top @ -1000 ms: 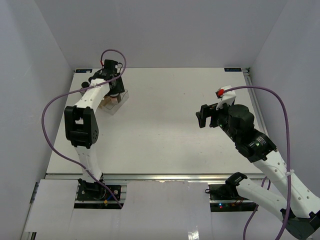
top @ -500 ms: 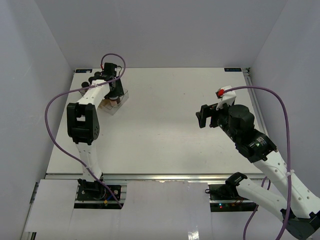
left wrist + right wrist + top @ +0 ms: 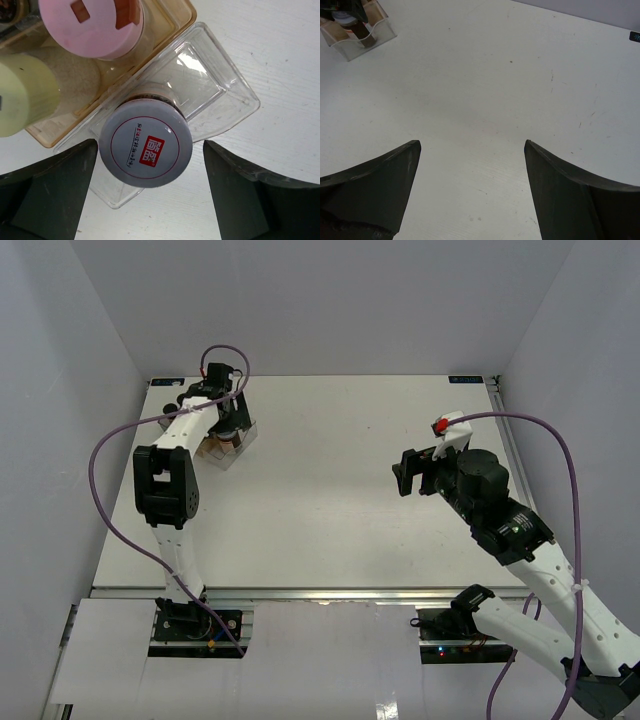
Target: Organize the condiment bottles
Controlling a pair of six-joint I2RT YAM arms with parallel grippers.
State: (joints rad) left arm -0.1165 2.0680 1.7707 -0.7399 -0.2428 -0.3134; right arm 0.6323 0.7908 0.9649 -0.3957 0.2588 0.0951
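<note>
Straight below my left gripper (image 3: 150,150) stands the wide grey-lidded bottle (image 3: 145,144) with a red label, inside the end compartment of the clear bin (image 3: 220,95). The jaws stand open on either side of its lid, with a gap on each side. Beside it in the bin are a pink-capped bottle (image 3: 90,25) and a pale yellow one (image 3: 30,92). From above, my left gripper (image 3: 230,425) hovers over the bin (image 3: 236,448) at the far left. My right gripper (image 3: 405,473) hangs open over bare table at the right, holding nothing.
The white table (image 3: 330,500) is walled at the back and on both sides. In the right wrist view the bin (image 3: 357,30) lies far off at the upper left, beyond my open right gripper (image 3: 472,145). A purple cable loops beside each arm.
My left jaws have spread wide and come down around the grey-lidded bottle, which stays in the bin. The left arm shifted slightly. The right arm has not moved.
</note>
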